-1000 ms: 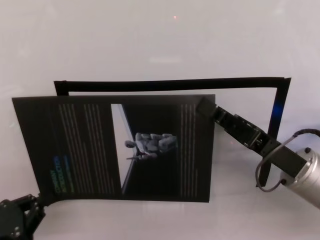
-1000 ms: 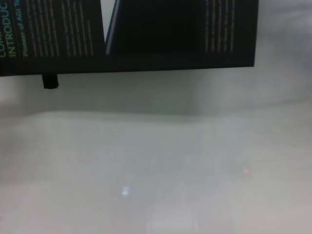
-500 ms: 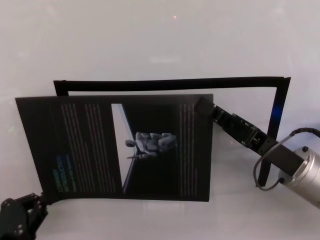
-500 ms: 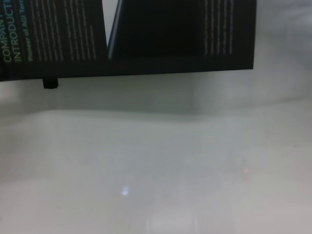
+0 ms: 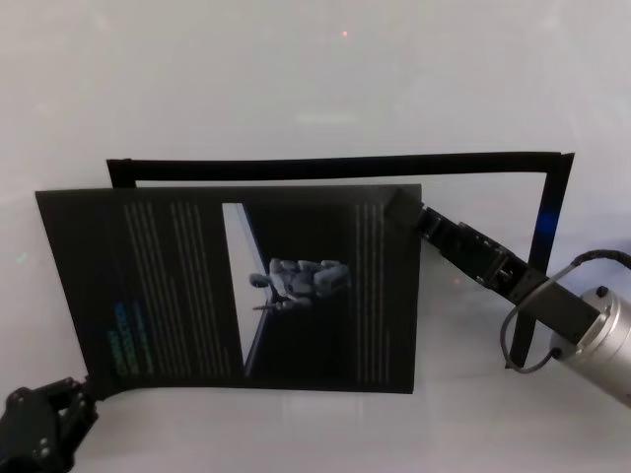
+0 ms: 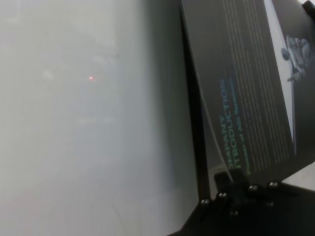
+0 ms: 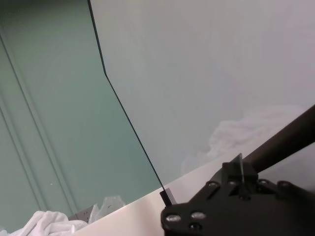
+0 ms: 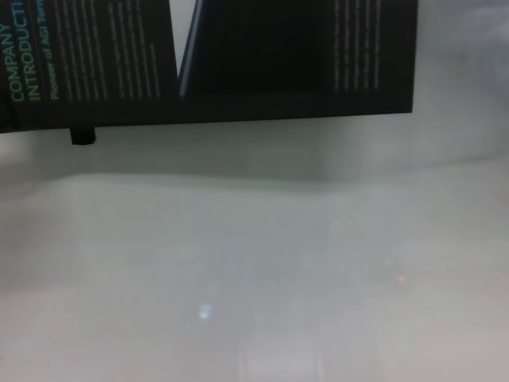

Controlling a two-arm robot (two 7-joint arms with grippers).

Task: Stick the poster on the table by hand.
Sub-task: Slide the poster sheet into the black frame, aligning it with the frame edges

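The poster is a black sheet with small white text and a pale diagonal stripe, held over the table. Its blue-green heading shows in the left wrist view and the chest view. My right gripper is shut on the poster's far right corner. In the right wrist view, its fingers pinch a thin sheet edge. My left gripper is shut on the near left corner, and also shows in the left wrist view.
A thin black rectangular outline lies on the table behind and to the right of the poster. One end of it shows as a small black stub under the poster's near edge. White cloth lies off the table.
The poster's left end has shifted a little to the right and my left gripper has followed it. More of the heading shows in the chest view. The right gripper has barely moved.
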